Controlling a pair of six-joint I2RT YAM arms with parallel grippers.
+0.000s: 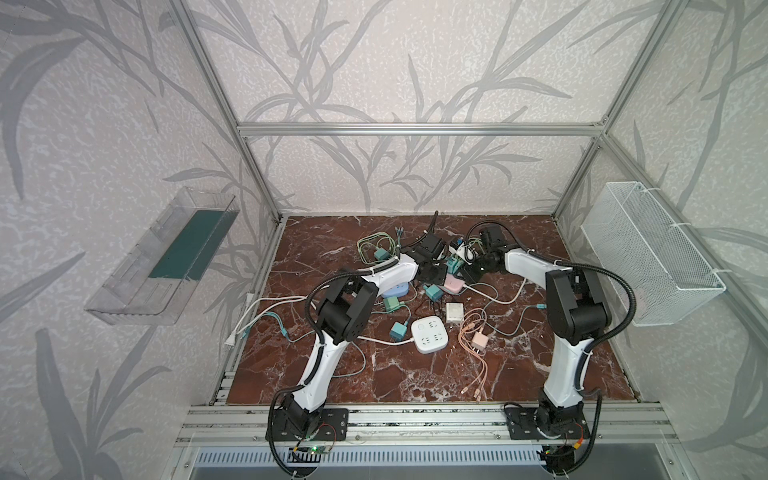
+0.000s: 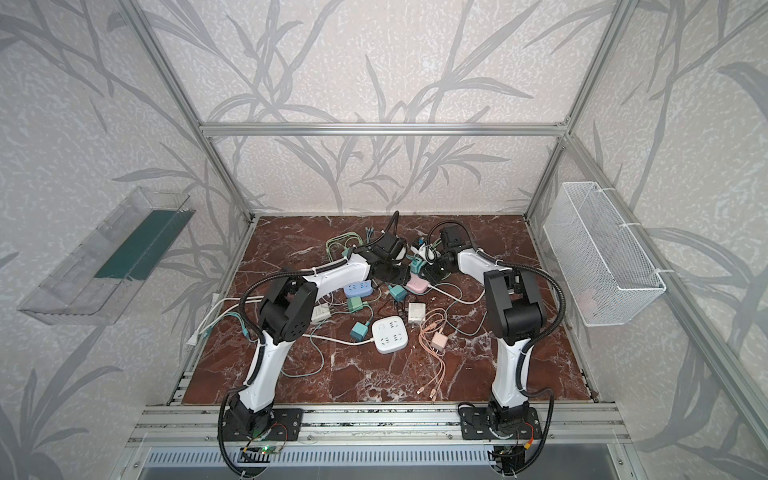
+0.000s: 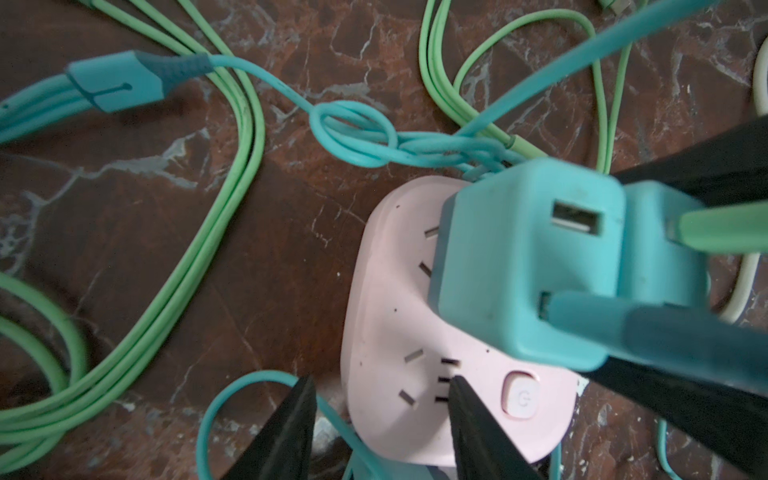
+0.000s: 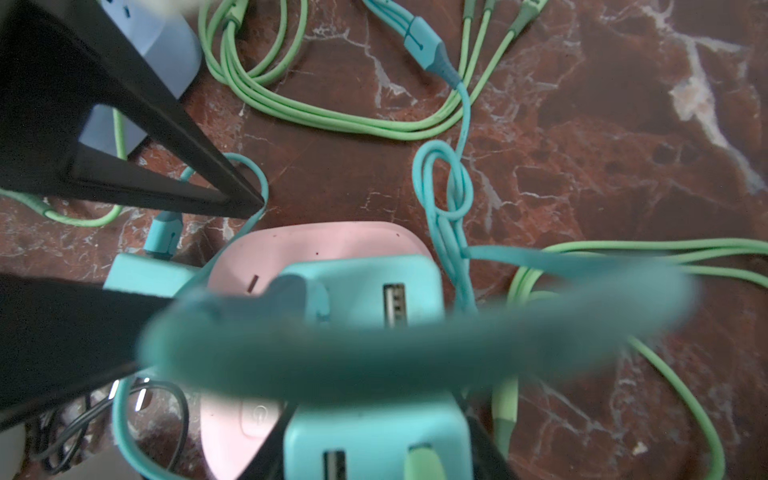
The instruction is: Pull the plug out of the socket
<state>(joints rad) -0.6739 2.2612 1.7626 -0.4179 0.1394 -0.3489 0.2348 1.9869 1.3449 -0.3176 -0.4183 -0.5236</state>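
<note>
A pink socket (image 3: 399, 316) lies on the marble table, seen in both top views (image 1: 454, 286) (image 2: 417, 286). Two teal plugs stand in it side by side. My right gripper (image 4: 376, 453) is shut on the plug (image 4: 374, 436) that carries a green cable, its fingers on two opposite sides. The other plug (image 3: 528, 266) carries a teal cable and is free. My left gripper (image 3: 382, 382) is open over the socket's switch end: one finger (image 3: 291, 419) is off its edge above the table, the other finger (image 3: 478, 424) over its face beside the slots.
Green cables (image 3: 232, 199) and teal cables (image 3: 353, 137) loop on the table around the socket. A blue socket (image 1: 395, 289), a white socket (image 1: 430, 333), loose teal chargers and a pink charger (image 1: 480, 341) lie nearer the front. A wire basket (image 1: 652, 253) hangs on the right wall.
</note>
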